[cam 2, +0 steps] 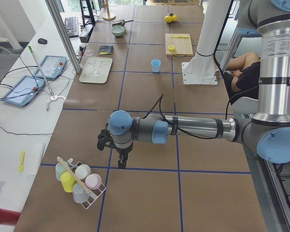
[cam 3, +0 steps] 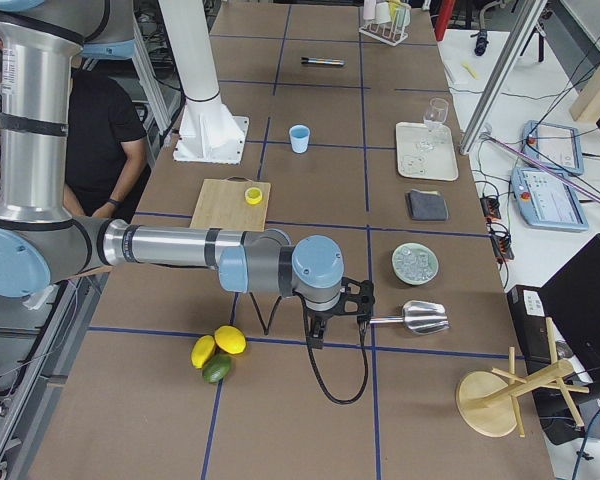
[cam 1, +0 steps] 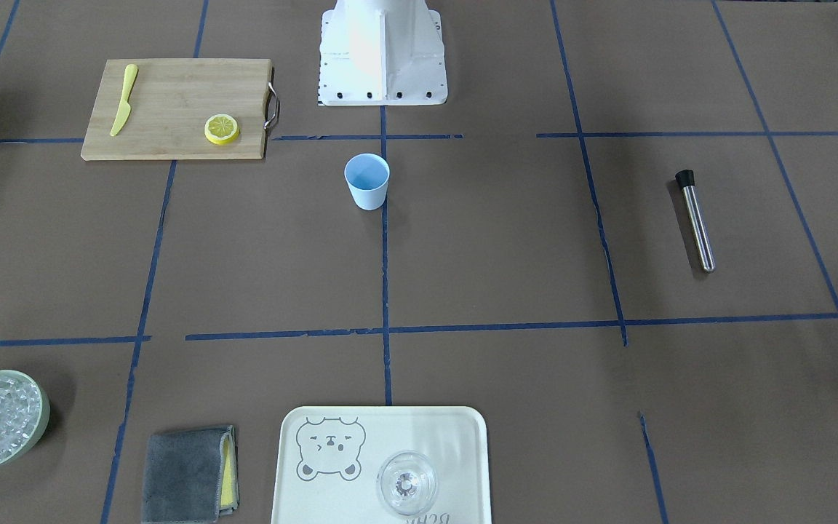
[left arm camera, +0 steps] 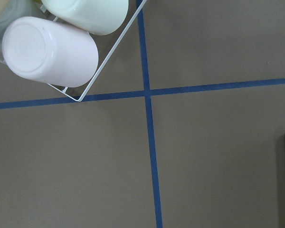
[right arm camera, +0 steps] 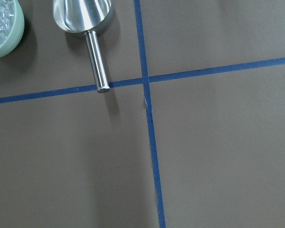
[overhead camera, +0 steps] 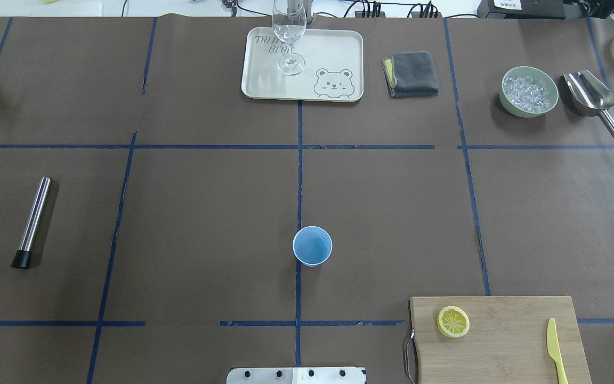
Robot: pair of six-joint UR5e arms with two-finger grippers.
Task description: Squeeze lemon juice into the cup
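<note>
The lemon slice lies flat on a wooden cutting board near the robot's base, on its right side; it also shows in the overhead view. The light-blue cup stands upright on the table's centre line, apart from the board. Neither gripper is near them. The left gripper points down far out by a cup rack. The right gripper points down near a steel scoop. Both are open.
A yellow plastic knife lies on the board. A steel muddler lies on the left side. At the far side are a tray with a stemmed glass, a grey cloth, an ice bowl and a scoop.
</note>
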